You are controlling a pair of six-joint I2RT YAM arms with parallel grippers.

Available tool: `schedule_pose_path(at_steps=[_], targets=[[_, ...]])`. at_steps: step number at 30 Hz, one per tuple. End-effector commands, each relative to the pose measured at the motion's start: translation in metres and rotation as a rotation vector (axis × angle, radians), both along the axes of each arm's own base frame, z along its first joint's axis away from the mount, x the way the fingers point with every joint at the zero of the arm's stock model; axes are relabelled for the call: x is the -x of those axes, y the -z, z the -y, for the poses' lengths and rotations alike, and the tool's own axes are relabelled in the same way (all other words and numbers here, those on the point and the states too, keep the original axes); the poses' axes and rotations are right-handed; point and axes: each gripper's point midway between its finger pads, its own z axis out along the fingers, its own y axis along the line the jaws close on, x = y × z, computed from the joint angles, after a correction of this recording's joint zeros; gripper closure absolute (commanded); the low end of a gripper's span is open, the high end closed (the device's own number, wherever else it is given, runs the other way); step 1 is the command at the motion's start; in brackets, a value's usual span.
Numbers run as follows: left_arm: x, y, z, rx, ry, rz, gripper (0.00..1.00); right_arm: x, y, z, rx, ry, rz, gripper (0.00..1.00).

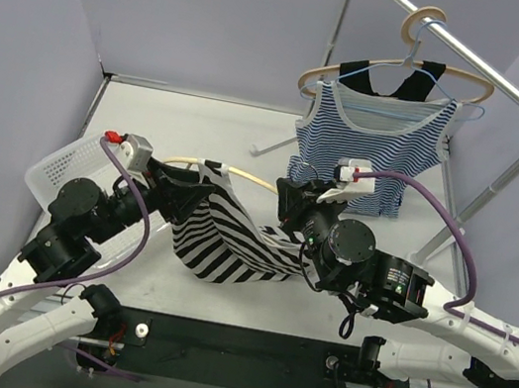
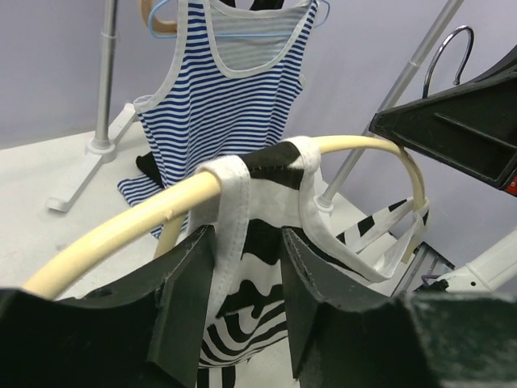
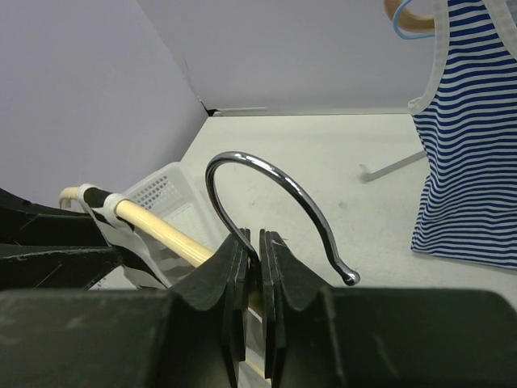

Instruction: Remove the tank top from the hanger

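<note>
Soft, even, fairly bright light falls from above, leaving only faint shadows on the table (image 1: pixel 201 124). Small glints sit on the rail (image 1: pixel 466 52) and the hanger hook (image 3: pixel 279 172). In the wrist views the near fingers (image 2: pixel 190 299) look dark and slightly blurred.

- This is looking like a robotics lab, a small test cell.
- Plain lilac partition walls (image 1: pixel 220 16) are closing in a white table (image 1: pixel 201 128) on three sides.
- Two white robot arms (image 1: pixel 458 324) are sitting on a black base plate (image 1: pixel 241 357), with purple cables (image 1: pixel 454 228) running along them.
- A metal clothes rack (image 1: pixel 465 54) is standing on the table.
</note>
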Motion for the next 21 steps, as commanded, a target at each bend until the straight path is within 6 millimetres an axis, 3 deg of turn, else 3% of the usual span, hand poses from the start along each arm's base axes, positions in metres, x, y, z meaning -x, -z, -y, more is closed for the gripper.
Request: schedule_pose_path(at_steps=[1,3,4,5,7,10,11,12,14,16,17,21], targets=[[0.003,-0.017,0.007,0.046,0.041,0.039,0.56,0.003,-0.027,0.005,-0.118,-0.005,0.028,1.00],[0.006,-0.019,0.009,0.048,0.063,0.043,0.65,0.002,-0.028,0.007,-0.117,-0.002,0.032,1.00],[0.007,-0.021,0.009,0.055,0.064,0.039,0.81,0.001,-0.028,0.008,-0.108,0.003,0.036,1.00],[0.007,-0.021,0.009,0.056,0.064,0.032,0.90,0.000,-0.027,0.011,-0.103,0.020,0.037,1.00],[0.008,-0.022,0.009,0.069,0.063,0.007,1.00,-0.004,-0.025,0.018,-0.084,0.049,0.043,1.00],[0.008,-0.026,0.007,0.065,0.057,-0.038,1.00,-0.011,-0.016,0.034,-0.020,0.085,0.059,1.00],[0.008,-0.017,0.006,0.031,0.047,-0.082,1.00,-0.009,-0.019,0.044,-0.029,0.070,0.070,1.00],[0.007,-0.028,0.003,0.026,0.034,-0.081,1.00,-0.010,-0.005,0.050,-0.009,0.074,0.064,1.00],[0.001,-0.019,-0.007,-0.012,-0.034,-0.140,1.00,-0.011,-0.007,0.075,-0.077,0.090,0.069,1.00],[-0.003,-0.021,-0.015,-0.015,-0.089,-0.159,1.00,-0.013,0.003,0.093,-0.082,0.123,0.067,1.00],[-0.002,-0.015,-0.017,-0.026,-0.098,-0.181,1.00,-0.009,-0.001,0.106,-0.095,0.132,0.083,1.00],[-0.009,-0.008,-0.033,-0.059,-0.195,-0.230,1.00,-0.001,-0.004,0.128,-0.089,0.134,0.116,1.00]])
